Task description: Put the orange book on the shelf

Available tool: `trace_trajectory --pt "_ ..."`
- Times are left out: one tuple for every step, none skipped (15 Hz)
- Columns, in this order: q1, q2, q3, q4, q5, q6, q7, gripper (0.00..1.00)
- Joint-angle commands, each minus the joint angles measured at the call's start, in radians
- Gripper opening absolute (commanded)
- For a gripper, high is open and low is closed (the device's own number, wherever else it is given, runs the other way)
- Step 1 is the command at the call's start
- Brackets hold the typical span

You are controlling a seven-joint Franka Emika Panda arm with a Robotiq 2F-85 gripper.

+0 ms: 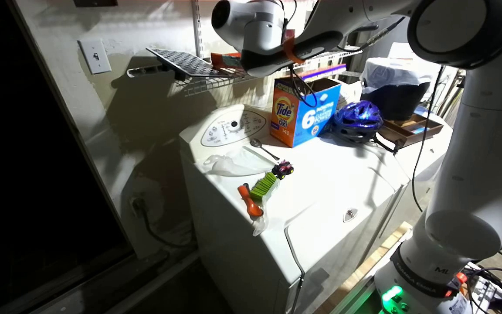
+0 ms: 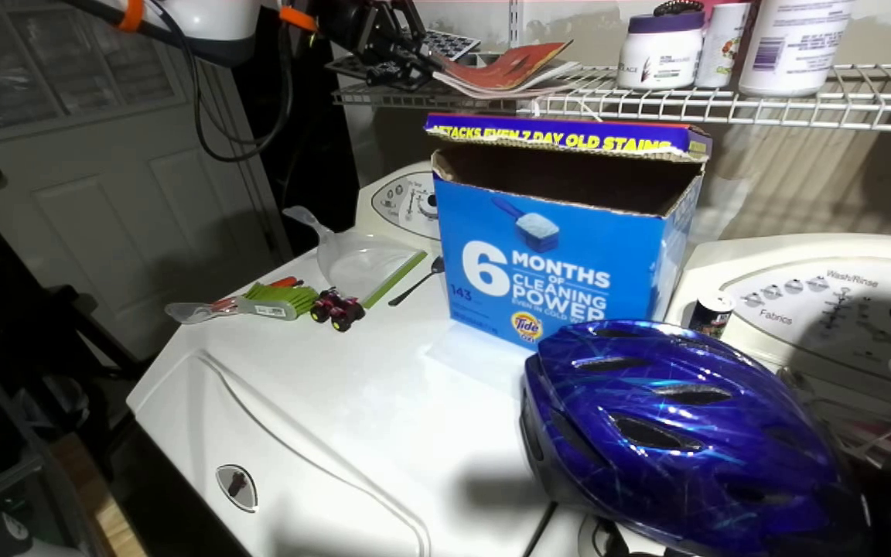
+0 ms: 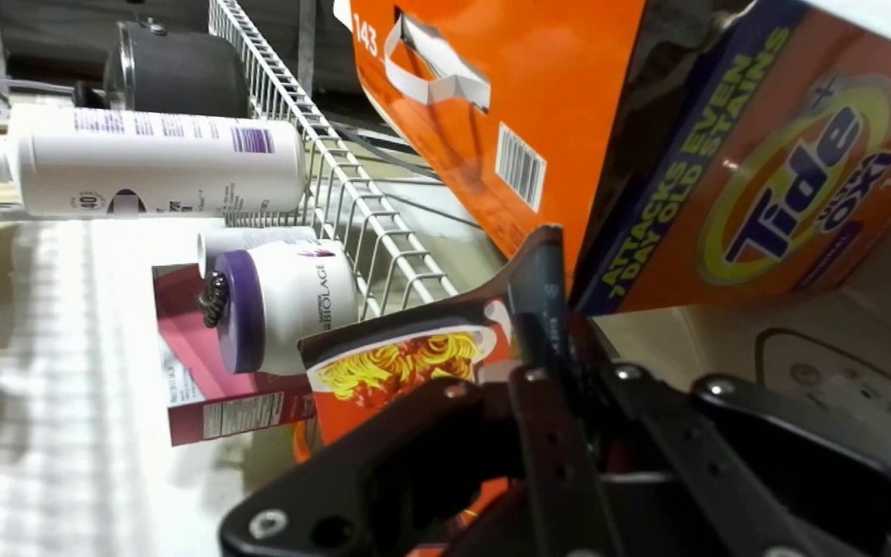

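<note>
The orange book is thin and bent, with loose white page edges. In the wrist view the orange book shows a pasta picture, and its corner curls up at the fingers. My gripper is shut on the book's edge. In an exterior view the gripper is at the book's left end. The white wire shelf runs along the wall; it also shows in the wrist view. The book is at shelf height, over its front part. I cannot tell whether it rests on the rods. In an exterior view the arm hides the gripper.
The open Tide box stands just below the shelf's front edge. A white jar and a large white bottle stand on the shelf. A checkered board lies at the shelf's end. A blue helmet sits on the appliance.
</note>
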Motion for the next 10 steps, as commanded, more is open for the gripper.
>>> trace_trajectory --pt "0.003 0.04 -0.012 0.073 -0.013 -0.052 0.024 0.02" --pt "0.003 0.048 -0.014 0.084 -0.013 -0.061 0.024 0.02" --pt "0.004 0.057 -0.017 0.096 -0.016 -0.069 0.029 0.02" --pt "0.005 0.066 -0.018 0.108 -0.016 -0.077 0.029 0.02" --pt "0.006 0.076 -0.019 0.12 -0.018 -0.086 0.031 0.02" --pt "0.007 0.083 -0.019 0.13 -0.018 -0.091 0.031 0.02" --pt "0.008 0.092 -0.02 0.141 -0.018 -0.096 0.031 0.02" --pt "0.008 0.099 -0.02 0.148 -0.019 -0.101 0.032 0.02" --pt "0.009 0.105 -0.02 0.156 -0.019 -0.106 0.031 0.02" --pt "0.01 0.11 -0.021 0.161 -0.02 -0.11 0.031 0.02"
